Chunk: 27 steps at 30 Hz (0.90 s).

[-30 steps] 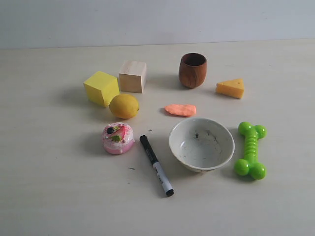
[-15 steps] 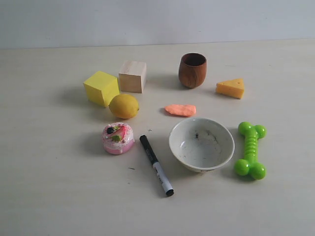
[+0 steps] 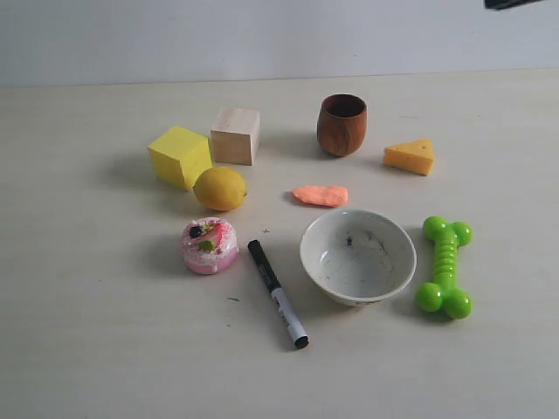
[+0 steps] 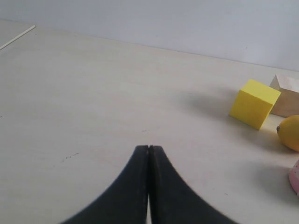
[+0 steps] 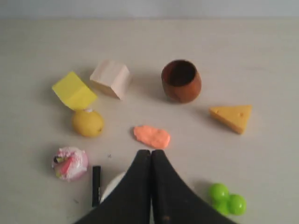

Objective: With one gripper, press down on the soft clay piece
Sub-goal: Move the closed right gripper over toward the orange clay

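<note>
The soft clay piece (image 3: pixel 320 195) is a small flat salmon-orange lump lying on the table between the wooden cup and the white bowl. In the right wrist view the clay piece (image 5: pixel 152 136) lies just beyond my right gripper (image 5: pixel 150 152), which hangs well above the table with its dark fingers shut and empty. A dark sliver of the right arm (image 3: pixel 514 3) shows at the top right edge of the exterior view. My left gripper (image 4: pixel 148 148) is shut and empty over bare table, away from the clay.
Around the clay stand a wooden cup (image 3: pixel 341 124), cheese wedge (image 3: pixel 410 156), white bowl (image 3: pixel 358 255), green bone toy (image 3: pixel 445 266), black marker (image 3: pixel 277 292), pink cake toy (image 3: pixel 210 244), lemon (image 3: pixel 220 188), yellow cube (image 3: pixel 180 156) and wooden cube (image 3: pixel 236 135).
A dark part of the right arm has come into the exterior view at the top right corner. Nothing on the table has moved.
</note>
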Available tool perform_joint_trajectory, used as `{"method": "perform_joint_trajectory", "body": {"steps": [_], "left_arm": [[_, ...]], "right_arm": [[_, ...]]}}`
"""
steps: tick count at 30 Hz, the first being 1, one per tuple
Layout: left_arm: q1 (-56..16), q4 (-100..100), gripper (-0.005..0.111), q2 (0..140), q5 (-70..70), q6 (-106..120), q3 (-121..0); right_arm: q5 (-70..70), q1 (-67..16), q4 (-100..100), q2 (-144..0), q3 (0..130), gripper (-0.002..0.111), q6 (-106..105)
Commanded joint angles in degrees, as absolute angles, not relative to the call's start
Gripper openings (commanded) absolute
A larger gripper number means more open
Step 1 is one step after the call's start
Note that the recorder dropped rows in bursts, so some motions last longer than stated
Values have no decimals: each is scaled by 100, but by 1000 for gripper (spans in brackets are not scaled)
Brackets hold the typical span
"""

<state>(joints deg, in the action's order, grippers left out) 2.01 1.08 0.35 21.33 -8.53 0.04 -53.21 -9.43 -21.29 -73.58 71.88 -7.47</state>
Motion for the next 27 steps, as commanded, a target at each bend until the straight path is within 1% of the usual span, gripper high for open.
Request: {"method": "perform_joint_trajectory", "body": {"steps": [1, 4, 8, 11, 27], "left_arm": [[169, 108, 0, 0, 2090, -882, 0], [169, 108, 0, 0, 2090, -882, 0], [169, 108, 0, 0, 2090, -882, 0], [169, 108, 0, 0, 2090, -882, 0], [169, 108, 0, 0, 2090, -882, 0]], "right_arm": [[-6133, -1404, -1170, -8339, 7635, 0, 327], [-6136, -1404, -1463, -8987, 7669, 0, 257], [-5851, -1404, -1463, -9301, 7682, 0, 257], [-5567, -1404, -1470, -9397, 7682, 0, 257], [-5036, -1404, -1804, -9557, 7682, 0, 269]]}}
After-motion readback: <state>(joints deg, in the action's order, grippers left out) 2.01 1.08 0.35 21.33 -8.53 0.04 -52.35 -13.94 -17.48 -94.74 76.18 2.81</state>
